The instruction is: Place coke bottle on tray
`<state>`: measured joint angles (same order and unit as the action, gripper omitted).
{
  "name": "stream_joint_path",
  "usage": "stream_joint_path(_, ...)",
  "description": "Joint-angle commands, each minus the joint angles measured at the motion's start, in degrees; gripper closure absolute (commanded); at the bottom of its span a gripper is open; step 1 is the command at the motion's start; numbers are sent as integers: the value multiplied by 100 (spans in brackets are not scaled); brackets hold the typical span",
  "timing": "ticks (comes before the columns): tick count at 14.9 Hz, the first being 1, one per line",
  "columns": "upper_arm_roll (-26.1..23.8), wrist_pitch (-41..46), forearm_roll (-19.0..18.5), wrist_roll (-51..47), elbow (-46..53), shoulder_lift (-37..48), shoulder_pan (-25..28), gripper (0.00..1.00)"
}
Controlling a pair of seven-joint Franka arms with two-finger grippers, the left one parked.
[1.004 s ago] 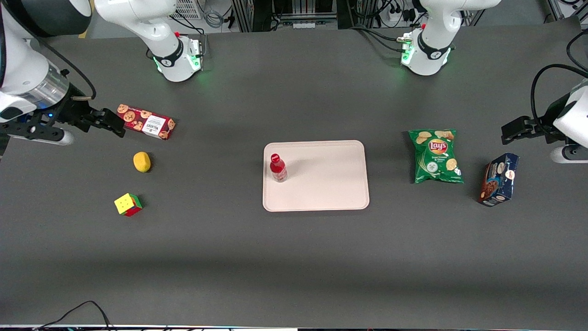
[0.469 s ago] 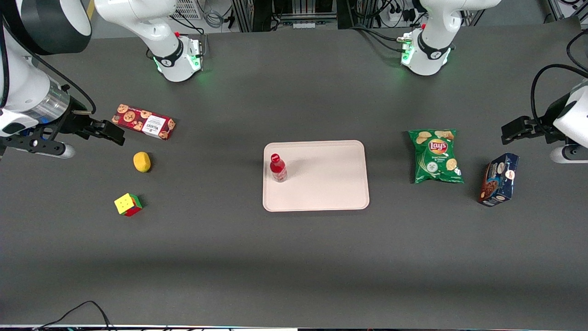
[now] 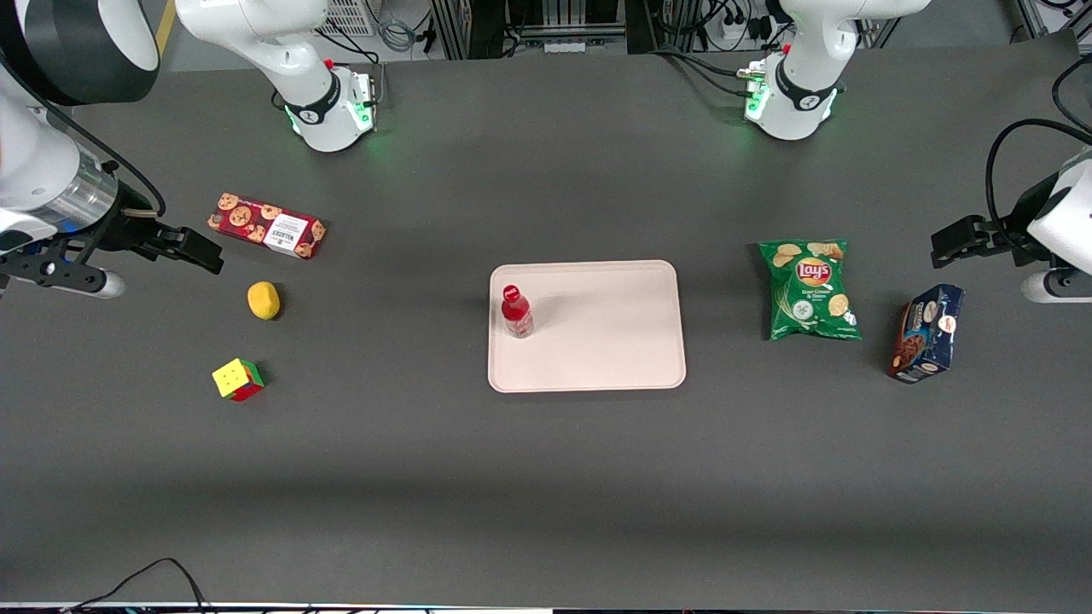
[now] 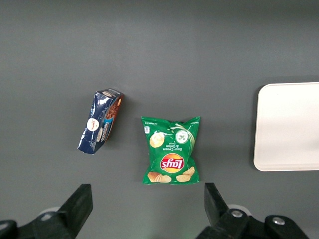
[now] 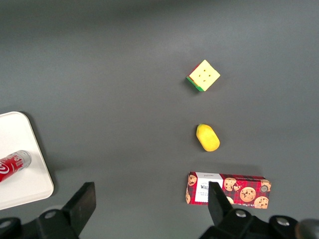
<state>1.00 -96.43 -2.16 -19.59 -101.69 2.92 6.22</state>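
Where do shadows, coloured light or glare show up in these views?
Front view: a soft shadow lies on the pale pinkish-beige tray beside the red-capped coke bottle; green light glows at the arm bases. Right wrist view: the open gripper hangs above the table near the red cookie box, no glare.

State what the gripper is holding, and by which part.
Nothing. The gripper is open, near the cookie box; the coke bottle stands upright on the tray.

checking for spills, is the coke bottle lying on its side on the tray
No, the coke bottle stands upright on the tray; the open gripper is away, empty.
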Motion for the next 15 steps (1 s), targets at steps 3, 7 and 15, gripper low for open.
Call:
stream_joint_path(3,129,133,293,-10,211,-143,-7,0)
stream_joint_path(7,129,133,339,176,211,-160,-103,0)
stream_joint_path(15,67,142,339,254,229,-222,-288,0)
